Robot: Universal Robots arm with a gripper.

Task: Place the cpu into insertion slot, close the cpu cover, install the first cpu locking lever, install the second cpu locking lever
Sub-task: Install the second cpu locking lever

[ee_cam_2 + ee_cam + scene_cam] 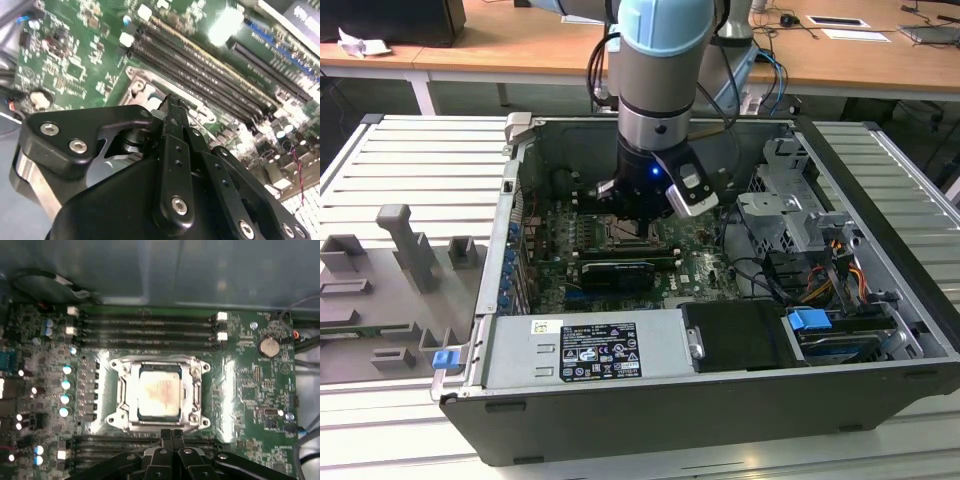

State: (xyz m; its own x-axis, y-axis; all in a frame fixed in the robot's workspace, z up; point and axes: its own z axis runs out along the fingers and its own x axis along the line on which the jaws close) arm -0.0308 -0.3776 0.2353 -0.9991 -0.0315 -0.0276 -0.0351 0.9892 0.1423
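First wrist view, cpu (159, 391) in socket, just beyond closed jaws

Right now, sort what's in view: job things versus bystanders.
Job:
cpu, seated in the socket
cpu cover, down around it
gripper, beside the socket

Bystanders:
memory slots
coin battery
power supply
drive cage

The cpu (159, 395), square with a silvery-beige top, lies flat in its socket, framed by the closed silvery cpu cover (125, 390).
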